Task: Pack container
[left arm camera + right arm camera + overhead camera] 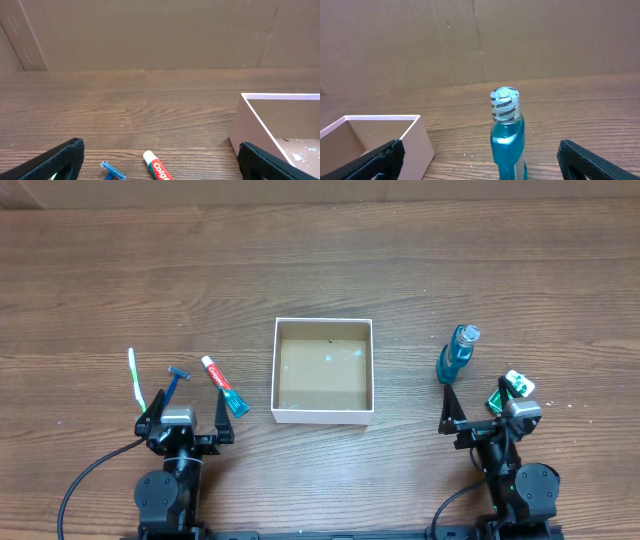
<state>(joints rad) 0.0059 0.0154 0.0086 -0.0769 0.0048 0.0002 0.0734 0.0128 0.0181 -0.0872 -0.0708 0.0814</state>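
Empty box (322,416) sits mid-table, between the two arms. Toothpaste tube (226,387), just left of the box, slants with its tail toward it, nearest the left claw (186,416); left claw and right claw (475,414) both gape wide, holding nothing

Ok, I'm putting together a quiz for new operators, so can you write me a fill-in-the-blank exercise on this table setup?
1. The container is ___ inside.
2. Between the toothbrush and the toothpaste lies a ___.
3. The mouthwash bottle stands upright on the ___ arm's side of the container.

Missing words: empty; razor; right.
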